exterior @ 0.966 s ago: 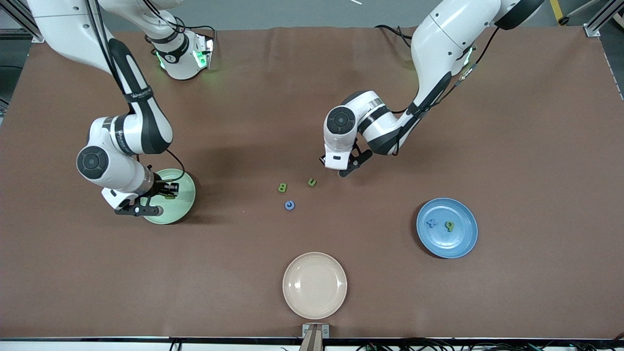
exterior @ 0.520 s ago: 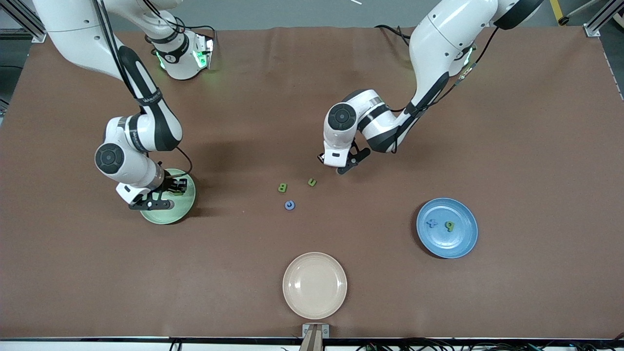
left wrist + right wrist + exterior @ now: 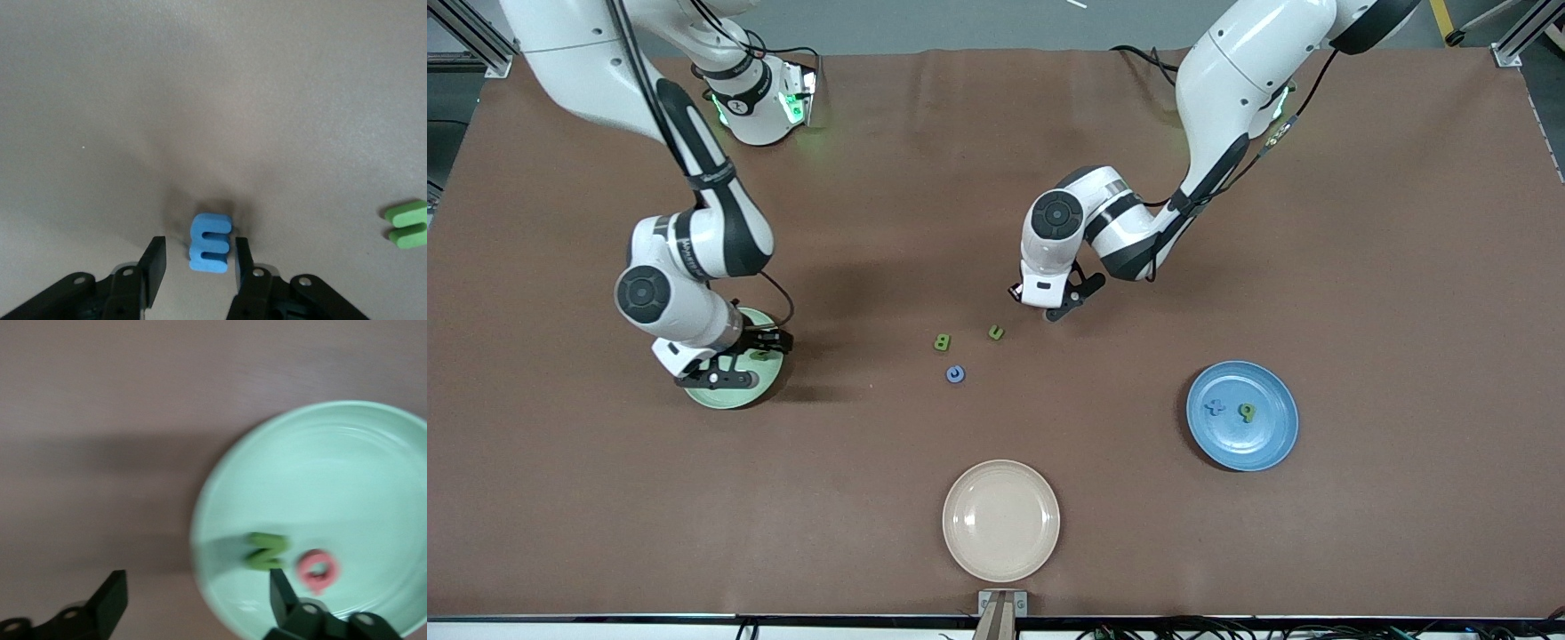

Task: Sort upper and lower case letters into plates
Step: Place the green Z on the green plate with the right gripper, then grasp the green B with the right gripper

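The pale green plate [image 3: 729, 396] [image 3: 347, 473] lies toward the right arm's end and holds a green N [image 3: 267, 551] and a red ring [image 3: 319, 570]. My right gripper [image 3: 749, 357] [image 3: 197, 600] hangs open over that plate's rim, holding nothing. My left gripper [image 3: 1051, 304] [image 3: 197, 263] is low at the table's middle, open, with a small blue m [image 3: 210, 241] between its fingers; a gap shows on one side. A green B [image 3: 942, 342], a green n [image 3: 996, 332] [image 3: 408, 223] and a blue ring [image 3: 956, 374] lie loose nearby. The blue plate [image 3: 1254, 444] holds a blue x [image 3: 1215, 407] and a green g [image 3: 1246, 411].
A cream-beige plate [image 3: 1001, 520] with nothing in it sits near the table's front edge, nearer the front camera than the loose letters. The brown mat [image 3: 1405, 267] covers the whole table.
My right gripper has opened and let the green N drop into the pale green plate, while drifting toward the table's middle. My left gripper's fingers have narrowed around the blue m.
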You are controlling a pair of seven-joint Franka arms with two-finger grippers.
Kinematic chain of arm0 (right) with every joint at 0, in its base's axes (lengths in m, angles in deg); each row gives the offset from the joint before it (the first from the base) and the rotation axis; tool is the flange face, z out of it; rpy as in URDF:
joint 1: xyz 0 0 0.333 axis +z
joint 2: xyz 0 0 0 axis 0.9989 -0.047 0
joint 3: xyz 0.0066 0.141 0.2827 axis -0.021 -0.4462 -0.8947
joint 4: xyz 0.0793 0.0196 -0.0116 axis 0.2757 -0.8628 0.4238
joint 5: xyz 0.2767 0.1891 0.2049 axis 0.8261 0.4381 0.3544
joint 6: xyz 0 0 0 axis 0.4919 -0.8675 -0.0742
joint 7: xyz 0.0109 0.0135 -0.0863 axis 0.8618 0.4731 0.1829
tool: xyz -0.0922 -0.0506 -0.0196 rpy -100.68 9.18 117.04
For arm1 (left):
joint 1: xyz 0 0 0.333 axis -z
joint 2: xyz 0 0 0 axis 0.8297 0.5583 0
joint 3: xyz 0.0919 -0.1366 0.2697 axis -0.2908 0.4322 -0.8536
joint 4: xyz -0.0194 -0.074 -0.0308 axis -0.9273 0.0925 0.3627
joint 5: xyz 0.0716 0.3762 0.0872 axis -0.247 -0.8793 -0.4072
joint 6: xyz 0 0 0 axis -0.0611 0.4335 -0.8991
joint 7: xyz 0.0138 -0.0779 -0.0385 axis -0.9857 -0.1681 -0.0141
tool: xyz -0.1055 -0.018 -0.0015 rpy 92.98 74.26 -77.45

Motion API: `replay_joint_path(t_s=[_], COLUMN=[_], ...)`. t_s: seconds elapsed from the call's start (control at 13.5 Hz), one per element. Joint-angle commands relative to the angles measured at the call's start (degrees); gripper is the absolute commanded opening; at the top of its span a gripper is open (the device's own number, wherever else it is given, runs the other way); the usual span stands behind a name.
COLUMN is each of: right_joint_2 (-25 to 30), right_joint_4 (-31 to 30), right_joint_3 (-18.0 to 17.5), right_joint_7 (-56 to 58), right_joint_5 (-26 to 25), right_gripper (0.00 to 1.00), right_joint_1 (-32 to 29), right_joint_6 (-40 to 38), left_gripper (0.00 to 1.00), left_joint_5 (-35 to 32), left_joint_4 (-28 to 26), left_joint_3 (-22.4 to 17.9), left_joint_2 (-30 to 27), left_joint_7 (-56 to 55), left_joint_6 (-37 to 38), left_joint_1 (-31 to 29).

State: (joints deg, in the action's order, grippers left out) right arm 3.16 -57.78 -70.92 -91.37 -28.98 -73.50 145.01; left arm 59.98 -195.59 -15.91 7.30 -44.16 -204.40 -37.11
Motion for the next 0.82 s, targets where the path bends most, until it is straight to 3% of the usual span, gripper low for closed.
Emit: replay_joint_path(t_s=[0.0, 0.15, 0.45, 0.74], right_joint_2=[-0.1, -3.7, -11.9, -15.5], right_joint_4=[3.4, 7.4, 16.3, 18.5], right_joint_3=[0.3, 0.2, 0.4, 0.4], right_joint_7=[-13.7, -22.6, -34.3, -37.0], right_joint_5=[0.7, 0.7, 0.6, -0.2], right_gripper=[1.0, 1.0, 0.97, 0.85], right_joint_1=[8.5, 13.0, 21.2, 23.6], right_joint_6=[-1.3, -1.2, -0.6, 2.7], left_gripper=[0.37, 0.17, 0.01, 0.0], left_joint_5=[-1.1, -1.0, -1.0, -2.0], left_joint_4=[-0.4, -0.3, 0.8, 1.9], left_joint_3=[0.0, 0.0, 0.0, -2.0], left_joint_2=[0.1, 0.0, 0.0, -6.0], left_joint_7=[-1.0, -1.3, -1.3, -0.3], left_joint_6=[-1.1, -1.1, -0.8, 2.7], left_joint_1=[-0.2, -0.5, -1.4, -5.5])
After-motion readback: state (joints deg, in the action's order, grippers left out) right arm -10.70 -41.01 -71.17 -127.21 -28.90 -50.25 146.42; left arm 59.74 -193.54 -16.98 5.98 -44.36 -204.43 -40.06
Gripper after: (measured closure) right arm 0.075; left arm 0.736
